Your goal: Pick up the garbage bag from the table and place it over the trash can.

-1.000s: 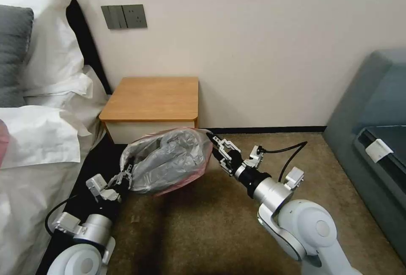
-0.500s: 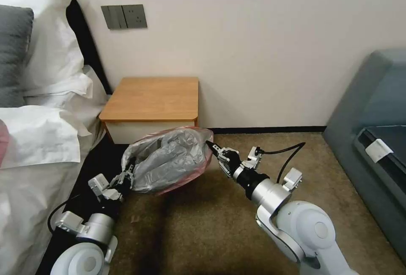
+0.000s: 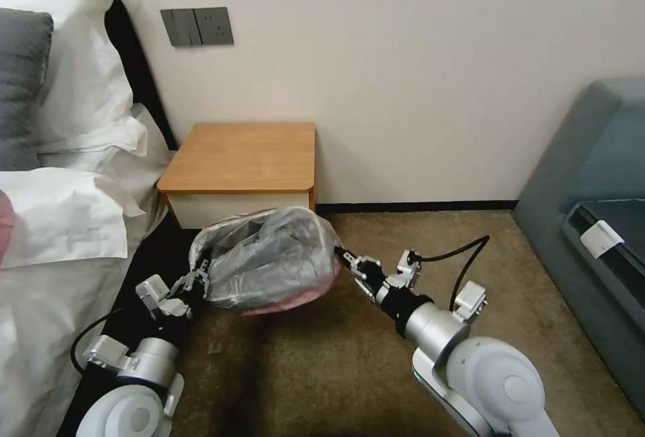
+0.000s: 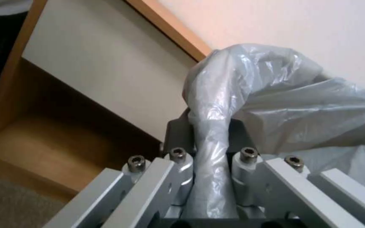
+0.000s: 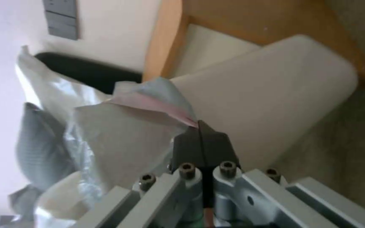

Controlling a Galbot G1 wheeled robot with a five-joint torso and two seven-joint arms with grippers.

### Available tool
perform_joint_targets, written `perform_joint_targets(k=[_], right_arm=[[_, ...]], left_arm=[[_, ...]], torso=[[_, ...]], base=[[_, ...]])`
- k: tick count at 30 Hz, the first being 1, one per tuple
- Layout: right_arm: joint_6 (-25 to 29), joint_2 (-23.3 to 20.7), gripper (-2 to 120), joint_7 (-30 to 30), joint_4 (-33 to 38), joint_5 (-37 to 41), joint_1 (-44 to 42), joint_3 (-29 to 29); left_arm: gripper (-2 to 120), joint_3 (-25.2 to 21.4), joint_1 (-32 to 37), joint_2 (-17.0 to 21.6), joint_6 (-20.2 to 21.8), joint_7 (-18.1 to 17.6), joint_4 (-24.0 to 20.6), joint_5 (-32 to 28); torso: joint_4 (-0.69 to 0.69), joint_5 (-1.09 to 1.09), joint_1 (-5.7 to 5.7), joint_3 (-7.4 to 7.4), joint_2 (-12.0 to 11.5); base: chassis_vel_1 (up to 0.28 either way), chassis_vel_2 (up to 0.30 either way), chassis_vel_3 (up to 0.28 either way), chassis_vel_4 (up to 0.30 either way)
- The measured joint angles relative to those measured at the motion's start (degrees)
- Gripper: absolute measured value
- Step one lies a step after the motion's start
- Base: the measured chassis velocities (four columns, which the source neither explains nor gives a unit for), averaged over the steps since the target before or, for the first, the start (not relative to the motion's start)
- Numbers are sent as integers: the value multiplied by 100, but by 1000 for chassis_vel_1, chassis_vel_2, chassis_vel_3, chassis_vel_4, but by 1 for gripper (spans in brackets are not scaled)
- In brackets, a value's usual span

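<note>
**Garbage bag stretched between both grippers, a slip is the main worry**

Garbage bag [image 3: 269,259] hangs in the air just in front of the table [image 3: 242,154], held from both sides and spread wide. My left gripper [image 3: 199,280] has its fingers pressed onto the trash can's rim, with the plastic draped over it; in the left wrist view that rim runs right down between the pads. My right gripper [image 3: 342,257] has its fingers pressed together on the pinkish edge, and from the right wrist view I can see that only a thin corner of film is caught at the very tips.

That right-hand pinch is what I trust least. If I pull the mouth any wider, I judge the corner could slide out or tear, since the plastic looks very thin.

The trash can [image 5: 267,104] is held up in the air by my left gripper, with the bag already lining it, beside the table's white drawer front. From the head view the bag hides it, so I could easily drape the rim on one side only.

I can also see that the mouth faces upward.
</note>
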Motion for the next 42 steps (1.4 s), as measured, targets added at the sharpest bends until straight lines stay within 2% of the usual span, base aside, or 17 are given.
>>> perform_joint_targets(k=[8, 11, 15, 21, 24, 26, 28, 30, 31, 33, 35, 36, 38, 39, 40, 41, 42], right_arm=[[-35, -33, 0, -300, -620, -584, 375, -150], [-15, -75, 0, -609, -1108, -1255, 592, -373], [56, -78, 0, -861, -1337, -1828, 652, -501], [-26, -132, 0, -891, -1348, -2059, 673, -552], [-80, -258, 7, -837, -1225, -2163, 536, -520], [-81, -429, 18, -841, -1064, -2326, 291, -451], [-61, -505, 23, -885, -978, -2419, 161, -411], [39, -619, 32, -965, -795, -2572, -70, -319], [39, -619, 32, -965, -795, -2572, -70, -319], [235, -695, 41, -991, -494, -2788, -233, -257], [285, -718, 43, -1005, -401, -2853, -257, -246], [425, -828, 52, -1079, -100, -3050, -286, -227], [495, -1177, 61, -1231, 431, -3172, -95, -226], [496, -1392, 65, -1317, 585, -3184, 73, -230], [496, -1392, 65, -1317, 585, -3184, 73, -230], [492, -1785, 72, -1559, 706, -3238, 380, -252], [480, -2085, 73, -1780, 731, -3330, 616, -304]], left_arm=[[7, 8, 81, -39, 0, 0, -89, 3], [7, -59, 108, -27, 1, 6, -189, -10], [7, -76, 116, -28, 5, 16, -201, -44], [7, -63, 81, -37, 11, 13, -165, -51], [7, -62, 31, -32, 14, -4, -149, -67], [7, -69, -16, -14, 16, -40, -118, -94], [7, -78, -31, -2, 17, -55, -105, -104], [7, -96, -54, 22, 17, -75, -72, -111], [7, -96, -54, 22, 17, -75, -72, -111], [7, -98, -56, 45, 17, -95, -57, -27], [7, -98, -54, 51, 14, -100, -54, 33], [7, -81, -39, 71, -28, -104, -48, 243], [7, -20, -5, 111, -178, -101, -28, 800], [7, 10, 11, 129, -244, -101, -25, 1039], [7, 10, 11, 129, -244, -101, -25, 1039], [7, 64, 28, 151, -306, -117, -29, 1338], [7, 107, 35, 165, -332, -149, -45, 1513]], torso=[[1, 0, 0, 0, 0], [2, 0, 0, 0, 0], [1, 0, 0, 0, 0], [2, 0, 0, 0, 0], [1, 0, 0, 0, 0], [0, -1, 0, 0, 0], [0, 0, 0, 0, 0], [0, 0, 0, 0, 0], [0, 0, 0, 0, 0], [0, 0, 0, 0, 0], [0, 1, 0, 0, 0], [0, 1, 0, 0, 0], [0, 0, 0, 0, 0], [0, 0, 0, 0, 0], [0, 0, 0, 0, 0], [1, 1, 0, 0, 0], [1, 1, 0, 0, 0]], base=[[0, 0, 0, 0], [0, 0, 0, 0], [0, 0, 0, 0], [0, 0, 0, 0], [0, 0, 0, 0], [0, 0, 0, 0], [0, 0, 0, 0], [0, 0, 0, 0], [0, 0, 0, 0], [0, 0, 0, 0], [0, 0, 0, 0], [0, 0, 0, 0], [0, 0, 0, 0], [0, 0, 0, 0], [0, 0, 0, 0], [0, 0, 0, 0], [0, 0, 0, 0]])
